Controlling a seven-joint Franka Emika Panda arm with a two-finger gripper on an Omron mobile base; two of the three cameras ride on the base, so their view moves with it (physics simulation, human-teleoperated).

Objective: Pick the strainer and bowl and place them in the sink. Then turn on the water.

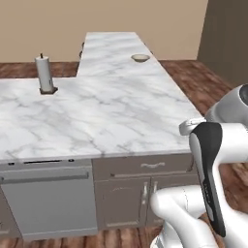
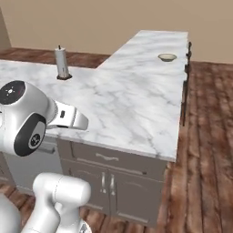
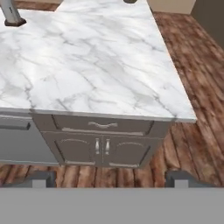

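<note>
Marble-veined white countertop (image 1: 97,111) spreads in an L over grey cabinet doors (image 3: 103,151), and the bowl (image 1: 140,58) sits far off on the back leg, a shallow tan dish with a darker rim, while a paper towel roll (image 1: 44,73) stands upright at far left. The gripper (image 3: 111,179) hangs well short of the counter's near edge, its dark fingertips spread wide and empty. To do this well, I judge the base should drive closer first, then the arm should come down over the bowl's thin rim rather than its smooth curved wall.

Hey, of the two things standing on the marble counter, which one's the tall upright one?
The paper towel roll on its dark base, at the counter's left part; the bowl far back is low and wide.
</note>
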